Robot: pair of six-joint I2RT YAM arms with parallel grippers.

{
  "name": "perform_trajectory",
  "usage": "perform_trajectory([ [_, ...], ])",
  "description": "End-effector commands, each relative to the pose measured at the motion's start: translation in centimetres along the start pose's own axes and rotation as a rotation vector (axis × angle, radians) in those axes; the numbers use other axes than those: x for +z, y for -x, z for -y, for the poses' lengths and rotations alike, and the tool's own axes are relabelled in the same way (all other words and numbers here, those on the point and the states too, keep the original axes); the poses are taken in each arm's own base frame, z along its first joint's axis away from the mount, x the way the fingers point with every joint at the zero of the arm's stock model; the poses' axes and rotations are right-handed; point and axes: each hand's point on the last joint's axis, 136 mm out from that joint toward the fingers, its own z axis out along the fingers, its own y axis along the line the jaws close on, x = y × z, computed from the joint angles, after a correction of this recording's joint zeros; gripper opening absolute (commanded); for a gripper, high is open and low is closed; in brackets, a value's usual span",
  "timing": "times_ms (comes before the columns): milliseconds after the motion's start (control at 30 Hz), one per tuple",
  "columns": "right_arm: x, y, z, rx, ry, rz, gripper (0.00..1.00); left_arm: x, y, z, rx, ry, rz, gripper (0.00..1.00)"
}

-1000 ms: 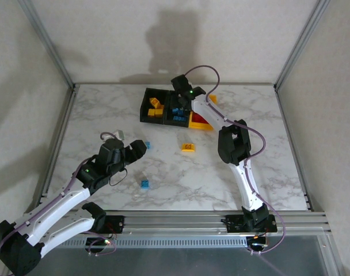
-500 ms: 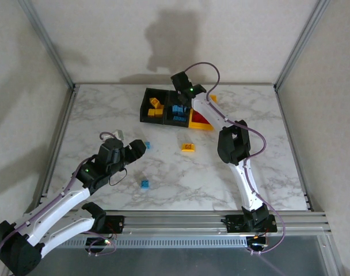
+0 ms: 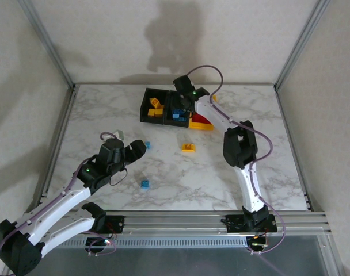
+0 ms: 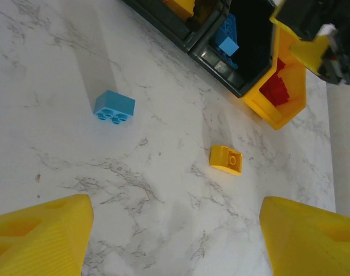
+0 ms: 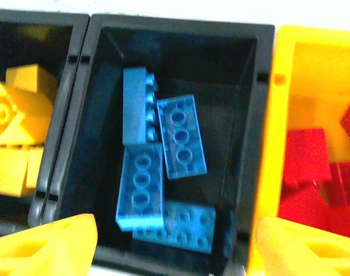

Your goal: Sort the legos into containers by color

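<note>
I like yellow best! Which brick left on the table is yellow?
The yellow brick, the rightmost of the three and closest to the bins. The other two, the far brick and the near brick, are blue.

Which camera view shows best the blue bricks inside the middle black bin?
The right wrist view: it looks straight down into the middle black bin, so the blue bricks and their studs are distinct. The top external view gives a small blue patch; the left wrist view catches one blue brick at an angle.
</note>
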Motion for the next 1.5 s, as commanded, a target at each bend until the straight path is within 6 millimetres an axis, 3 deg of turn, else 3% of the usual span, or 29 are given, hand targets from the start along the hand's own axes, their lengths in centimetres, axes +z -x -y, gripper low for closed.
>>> perform_trajectory([
  [0,-6.3,1.4,-0.8,-0.002,0.055,0.116,0.73,0.7,-0.9,-0.4,-0.012,-0.007,-0.035,0.76],
  [133,-8.8,-2.0,0.5,0.011,0.098,0.099,0.75,1.1,-1.3,-0.5,-0.005,-0.007,-0.05,0.76],
  [200,-9.1,-4.6,1.5,0.019,0.093,0.056,0.76,1.3,-1.4,-0.4,-0.001,-0.006,-0.057,0.76],
  [367,-8.4,-10.1,3.2,0.031,0.061,-0.023,0.77,2.0,-1.8,0.0,0.004,-0.015,-0.077,0.76],
  [600,-6.0,-14.5,3.3,0.043,0.063,-0.112,0.82,2.2,-2.0,0.4,0.011,-0.017,-0.084,0.75],
  [1100,-1.5,-17.5,2.8,0.033,0.048,-0.206,0.82,1.9,-1.8,0.1,0.012,-0.008,-0.07,0.76],
  [1467,-0.1,-19.1,2.5,0.031,0.043,-0.252,0.77,1.9,-1.7,-0.3,0.013,0.005,-0.063,0.76],
])
